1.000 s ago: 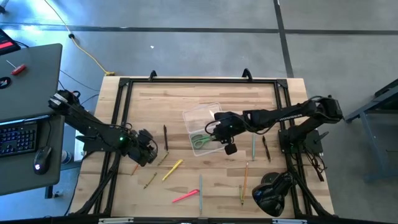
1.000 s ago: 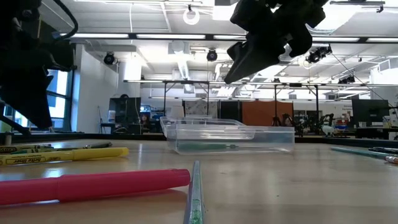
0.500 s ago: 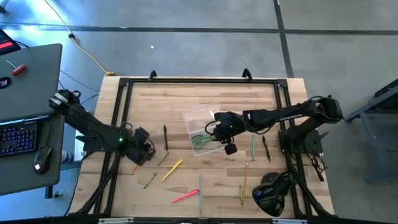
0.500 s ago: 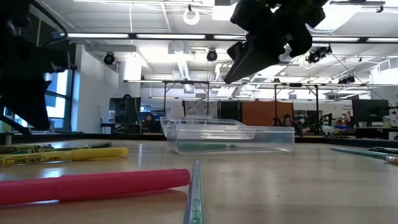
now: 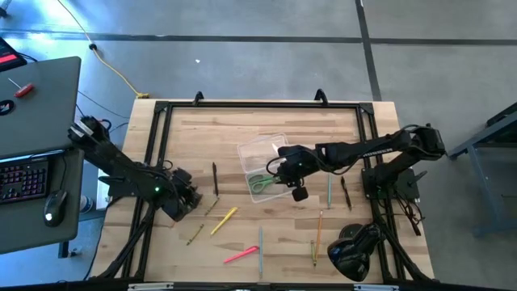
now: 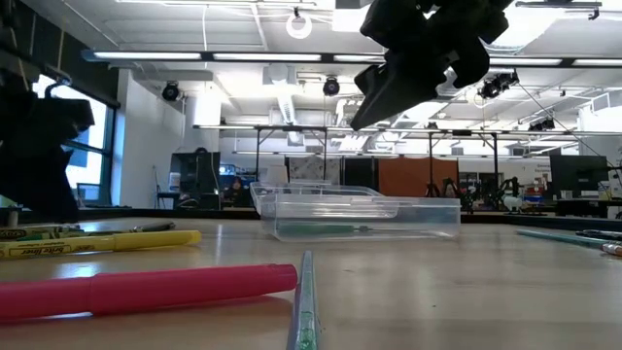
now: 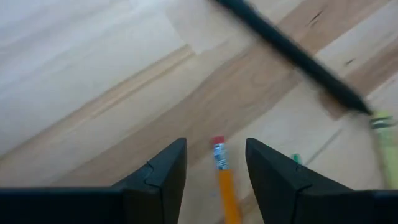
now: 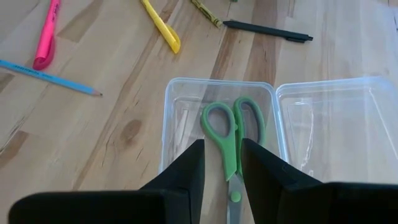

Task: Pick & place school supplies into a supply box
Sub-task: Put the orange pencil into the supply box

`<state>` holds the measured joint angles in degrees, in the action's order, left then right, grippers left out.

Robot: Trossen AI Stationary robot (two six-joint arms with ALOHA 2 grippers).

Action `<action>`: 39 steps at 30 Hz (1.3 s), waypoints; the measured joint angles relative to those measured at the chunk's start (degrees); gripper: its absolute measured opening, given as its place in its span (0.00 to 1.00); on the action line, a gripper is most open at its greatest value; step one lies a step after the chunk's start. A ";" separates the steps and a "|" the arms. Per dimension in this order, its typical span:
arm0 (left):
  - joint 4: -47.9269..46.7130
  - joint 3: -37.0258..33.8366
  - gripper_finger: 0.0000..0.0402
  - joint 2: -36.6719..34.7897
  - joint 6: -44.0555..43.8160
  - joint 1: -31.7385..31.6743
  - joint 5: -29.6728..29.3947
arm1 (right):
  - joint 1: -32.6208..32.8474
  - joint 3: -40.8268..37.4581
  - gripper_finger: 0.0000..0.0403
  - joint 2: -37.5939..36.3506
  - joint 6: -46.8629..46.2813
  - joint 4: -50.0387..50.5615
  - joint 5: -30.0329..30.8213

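My left gripper is open near the table's left side. Its fingers stand on either side of the eraser end of an orange pencil lying flat on the wood, without touching it. A dark pen lies beyond. My right gripper is open and hangs above the clear supply box, whose lid lies open beside it. The green-handled scissors lie flat inside the box. In the low view the right gripper is well above the box.
Loose on the table lie a yellow highlighter, a pink one, a light blue pencil, an olive pencil, an orange pencil, and pens. A bulky black object sits at the near right corner.
My left gripper has moved slowly down toward the table. My right gripper has kept still above the box, and the scissors have not moved.
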<state>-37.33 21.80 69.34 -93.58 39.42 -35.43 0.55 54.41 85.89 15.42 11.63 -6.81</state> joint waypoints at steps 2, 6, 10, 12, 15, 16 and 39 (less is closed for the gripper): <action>0.63 -0.39 0.49 1.50 -0.95 0.02 0.74 | 0.00 0.00 0.21 0.00 0.00 -0.03 -0.01; 1.18 -0.58 0.49 4.81 -2.47 0.07 0.29 | 0.01 0.00 0.21 0.00 0.00 -0.08 -0.01; 1.32 -0.44 0.49 7.34 -5.71 0.13 -0.05 | -0.01 0.00 0.21 0.00 0.00 -0.10 -0.02; 1.23 -0.42 0.49 8.33 -7.01 0.18 -0.02 | -0.01 0.00 0.21 0.00 0.00 -0.08 -0.06; 0.93 -0.44 0.49 9.08 -8.96 1.35 0.01 | 0.01 0.00 0.21 0.00 0.01 -0.09 -0.21; 0.88 -0.51 0.49 9.12 -9.88 2.01 -0.31 | -0.01 0.00 0.21 0.00 0.02 -0.08 -0.22; 7.85 -1.03 0.49 14.78 -11.17 4.94 -9.43 | -0.01 0.00 0.21 0.02 -2.28 -3.36 -0.45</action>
<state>-29.47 20.78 84.11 -104.75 44.36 -44.86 0.54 54.41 85.91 13.14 8.27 -7.26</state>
